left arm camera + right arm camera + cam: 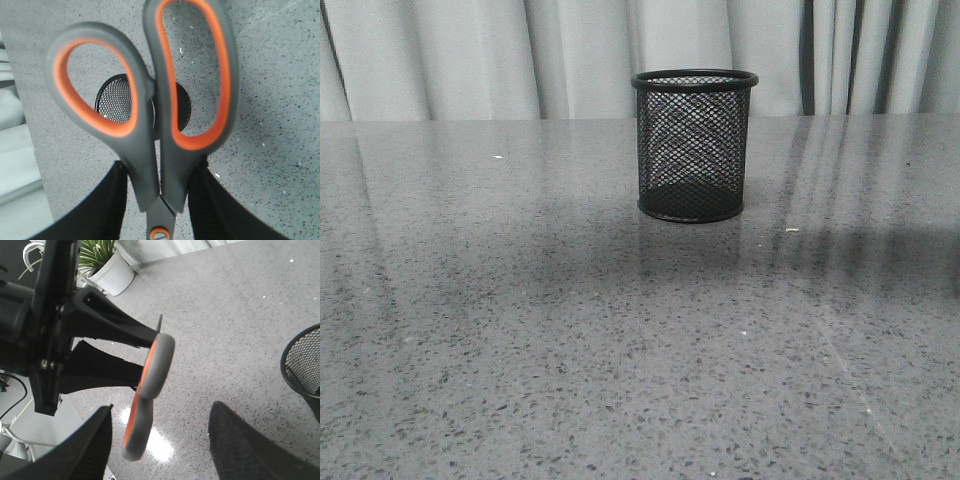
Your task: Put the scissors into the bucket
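Scissors [155,125]: one pair, clamped at the blade end between the left fingers [112,200], handles pointing off to one side; absent from the front view
Long axis: crosswise to the left fingers, not aimed at the bucket [117,100], whose open mouth shows through and behind the handle loops
Bucket: one, upright on the grey worktop [520,330], right of centre in the front view, nothing visible inside
Nearer arm: right, judged best placed, since its open fingers are about to take the scissors' handles
Right fingers [95,440]: apart, holding nothing; scissors seen edge-on just beyond them, bucket rim off to one side
Count: one scissors, one bucket, two arms
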You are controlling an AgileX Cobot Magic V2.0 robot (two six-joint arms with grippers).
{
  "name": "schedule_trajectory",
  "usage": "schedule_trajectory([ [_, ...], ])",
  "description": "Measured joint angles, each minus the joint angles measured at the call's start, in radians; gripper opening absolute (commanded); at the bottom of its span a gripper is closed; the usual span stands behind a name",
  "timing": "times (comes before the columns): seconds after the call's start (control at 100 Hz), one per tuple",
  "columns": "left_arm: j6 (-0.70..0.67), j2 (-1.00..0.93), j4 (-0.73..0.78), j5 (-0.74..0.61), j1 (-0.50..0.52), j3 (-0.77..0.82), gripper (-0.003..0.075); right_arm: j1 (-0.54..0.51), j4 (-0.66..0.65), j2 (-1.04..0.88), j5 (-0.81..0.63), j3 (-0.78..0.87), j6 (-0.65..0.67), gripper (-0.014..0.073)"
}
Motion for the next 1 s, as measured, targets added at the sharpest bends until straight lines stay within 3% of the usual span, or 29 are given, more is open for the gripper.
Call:
schedule_trajectory([
  [0.48, -0.005, 0.0, 0.001, -0.012, 0.0, 0.0, 0.0125, 0.004, 0.042, 0.038, 0.029, 0.0, -0.024, 0.0384],
  [1.0, -0.013, 0.0, 0.001, -0.017, 0.0, 0.0, 0.0125, 0.165, 0.048, 0.215, -0.005, -0.124, -0.035, 0.0356],
])
